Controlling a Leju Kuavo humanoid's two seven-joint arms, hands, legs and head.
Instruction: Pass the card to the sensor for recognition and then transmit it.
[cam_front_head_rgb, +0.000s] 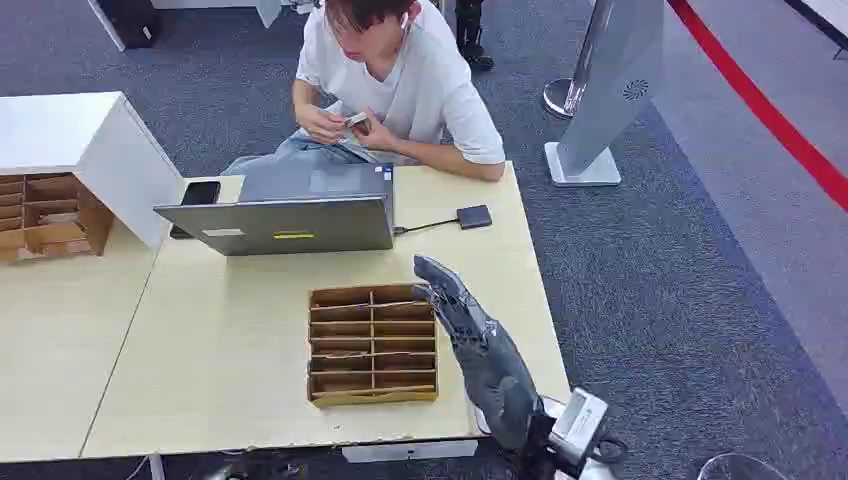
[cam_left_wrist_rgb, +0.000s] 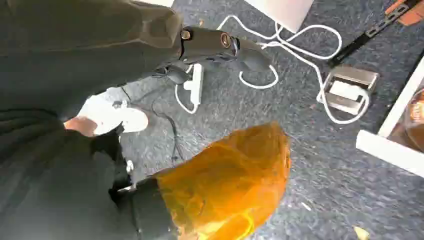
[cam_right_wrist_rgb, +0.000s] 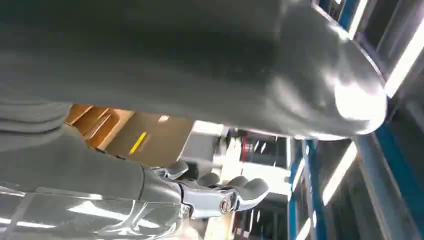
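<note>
The right hand (cam_front_head_rgb: 455, 300) reaches over the table (cam_front_head_rgb: 220, 360), fingers stretched out straight and close together, holding nothing, its tips at the 3 o'clock edge of the wooden tray (cam_front_head_rgb: 372, 345). At 12 o'clock from the tray stands a laptop (cam_front_head_rgb: 285, 222); the sensor (cam_front_head_rgb: 474, 216) lies at its 3 o'clock, wired to it. Behind the laptop a person (cam_front_head_rgb: 400, 70) holds the card (cam_front_head_rgb: 355, 120) in both hands. The left hand (cam_left_wrist_rgb: 220, 47) hangs over the carpet with nothing in it; I cannot tell whether its fingers are spread.
</note>
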